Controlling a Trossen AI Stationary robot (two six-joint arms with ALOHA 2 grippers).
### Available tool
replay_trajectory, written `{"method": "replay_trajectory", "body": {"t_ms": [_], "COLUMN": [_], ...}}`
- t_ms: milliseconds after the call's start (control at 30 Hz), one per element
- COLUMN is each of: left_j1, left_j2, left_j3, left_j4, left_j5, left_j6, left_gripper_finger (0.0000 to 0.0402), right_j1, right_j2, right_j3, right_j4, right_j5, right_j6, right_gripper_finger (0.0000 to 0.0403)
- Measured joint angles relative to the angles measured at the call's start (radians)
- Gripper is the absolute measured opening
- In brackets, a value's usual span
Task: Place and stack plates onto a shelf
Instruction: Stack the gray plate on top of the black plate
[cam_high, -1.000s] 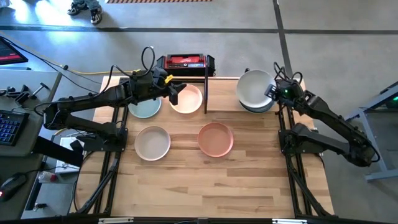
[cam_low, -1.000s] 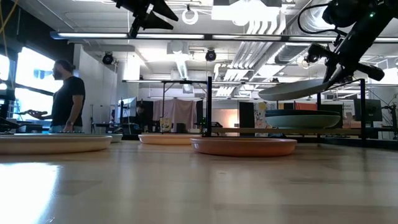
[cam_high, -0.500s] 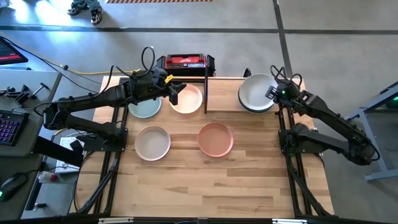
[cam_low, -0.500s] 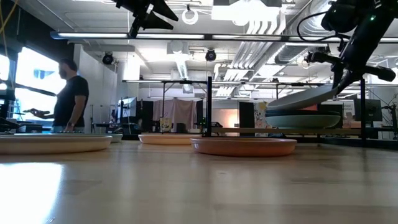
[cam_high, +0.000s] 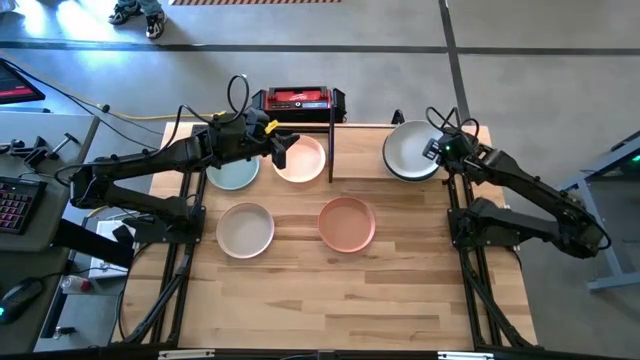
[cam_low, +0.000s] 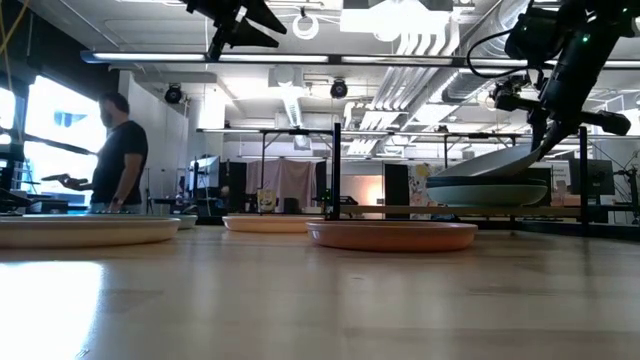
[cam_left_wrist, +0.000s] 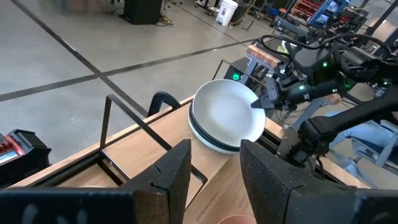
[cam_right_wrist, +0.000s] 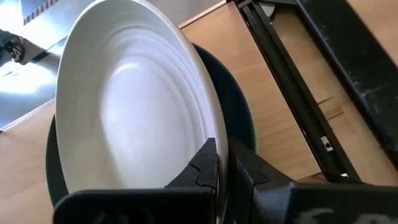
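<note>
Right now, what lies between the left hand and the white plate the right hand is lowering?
In the high view, the cream plate and the shelf's black divider lie between the left hand and the white plate pinched by the right hand.

Bright overall, even overhead light. Low view: ceiling strip lights (cam_low: 300, 57) blown out, window (cam_low: 45, 130) at left glaring, pale sheen on tabletop (cam_low: 60, 290) below it; near wood soft, out of focus, bg room sharper. Person (cam_low: 118, 150) backlit, dark. High view: crisp, soft short shadows under the arms, glare patch on floor (cam_high: 60, 25) top left. Right wrist view: off-white plate (cam_right_wrist: 130, 106) w/ bright highlight, own fingers (cam_right_wrist: 208, 165) blurred. Left wrist view: fingers (cam_left_wrist: 174, 174) soft, rest fairly sharp
</note>
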Motion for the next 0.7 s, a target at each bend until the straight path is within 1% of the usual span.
{"method": "replay_trajectory", "body": {"t_ms": [300, 567, 700], "left_j1": [0.000, 0.000, 0.000], "left_j2": [0.000, 0.000, 0.000], "left_j3": [0.000, 0.000, 0.000], "left_j4": [0.000, -0.001, -0.005], "left_j5": [0.000, -0.004, -0.004], "left_j6": [0.000, 0.027, 0.017], "left_gripper_finger": [0.0127, 0.0127, 0.0127], "right_j1": [0.000, -0.001, -0.001], "right_j2": [0.000, 0.000, 0.000], "right_j3": [0.000, 0.000, 0.000], "right_j4": [0.000, 0.000, 0.000], "right_j5": [-0.002, -0.047, -0.048], "right_j6": [0.001, 0.024, 0.047], "right_gripper_finger": [0.0000, 0.0001, 0.0001]}}
